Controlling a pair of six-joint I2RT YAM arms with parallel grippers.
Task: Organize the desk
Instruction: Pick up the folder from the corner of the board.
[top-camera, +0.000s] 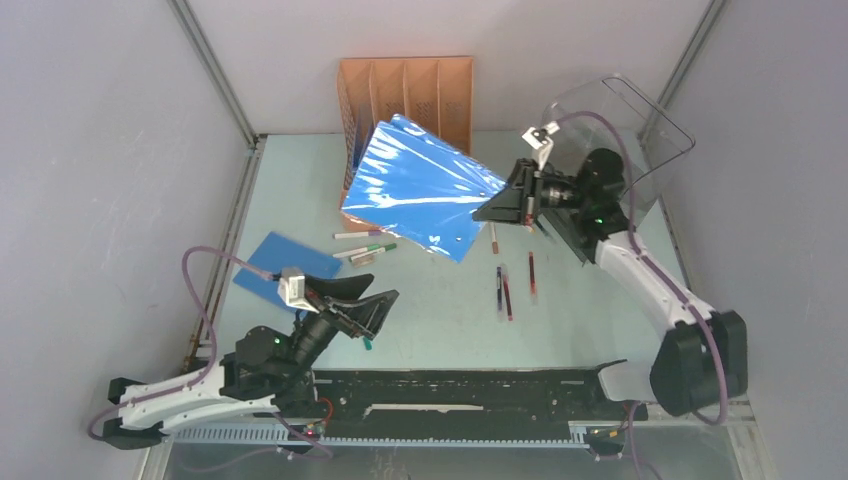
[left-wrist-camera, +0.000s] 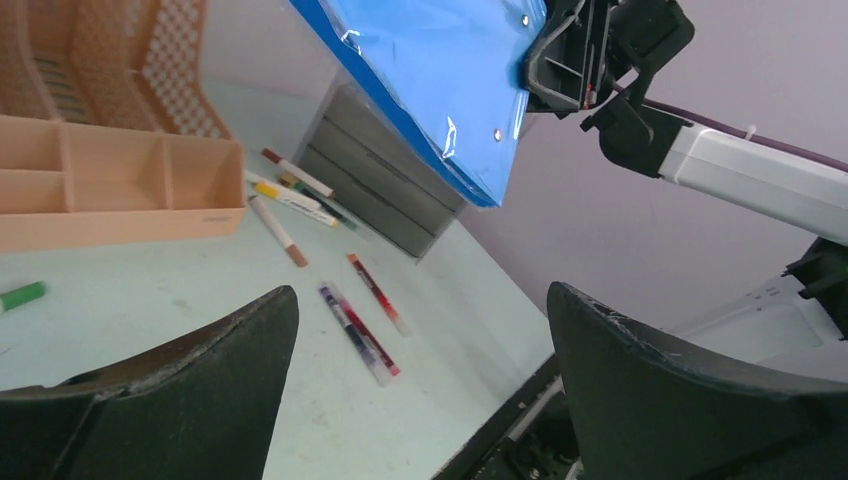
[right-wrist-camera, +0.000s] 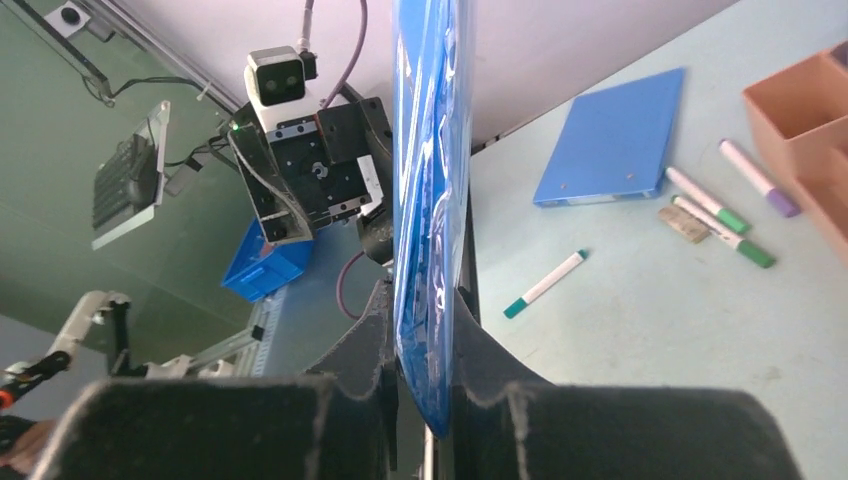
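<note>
Right pincer (right-wrist-camera: 425, 340) tight on raised blue folder (top-camera: 425, 190); left pincer (left-wrist-camera: 420, 295) wide.

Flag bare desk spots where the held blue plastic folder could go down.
Two free patches on the pale mint-green desk: the front strip between the loose red and dark pens and the black rail, and the far-left corner between the grey wall and the orange slotted file rack. Crowded: markers and the flat blue binder left of centre.
</note>
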